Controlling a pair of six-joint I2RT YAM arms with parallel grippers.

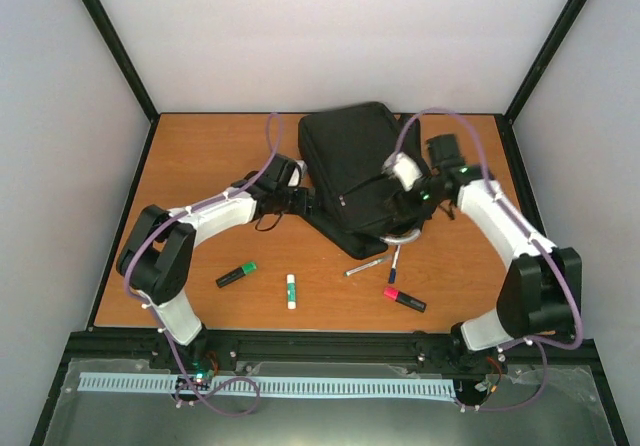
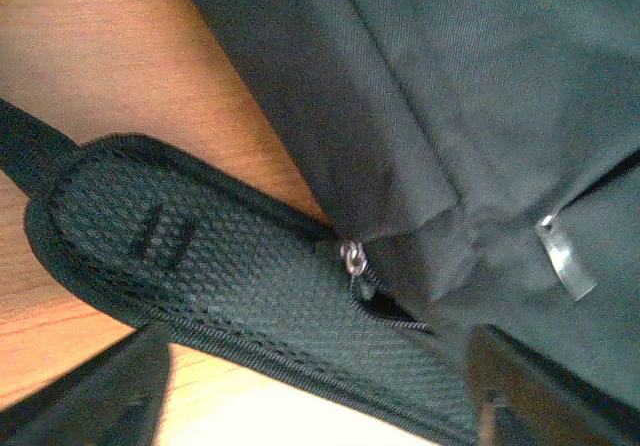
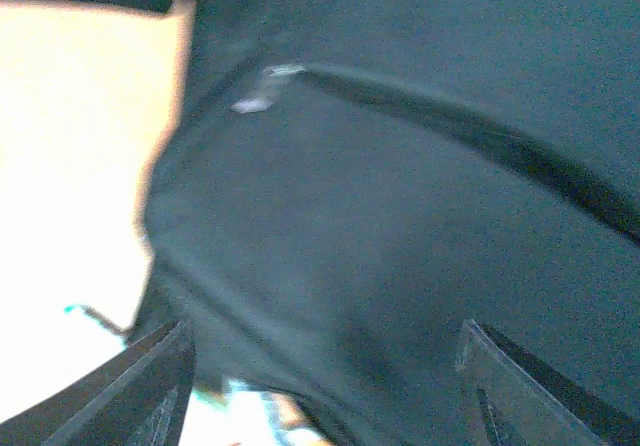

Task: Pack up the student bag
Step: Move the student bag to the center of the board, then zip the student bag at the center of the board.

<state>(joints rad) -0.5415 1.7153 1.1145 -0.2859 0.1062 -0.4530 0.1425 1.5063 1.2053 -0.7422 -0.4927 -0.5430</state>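
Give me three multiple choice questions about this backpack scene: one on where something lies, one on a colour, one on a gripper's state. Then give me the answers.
1. Where is the white stick relative to the student bag?
A. On top of it
B. On the table, on the bag's near side
C. Behind it, by the far wall

2. What colour is the cap of the leftmost marker?
A. Red
B. Green
C. Blue

3. How does the right gripper stand?
A. Shut on a pen
B. Shut on the white stick
C. Open over the bag's fabric

Answers:
1. B, as the top view shows it on bare wood, apart from the bag.
2. B, as one end of that marker is plainly green.
3. C, as its wrist view shows the fingers wide apart with only black fabric beyond them.
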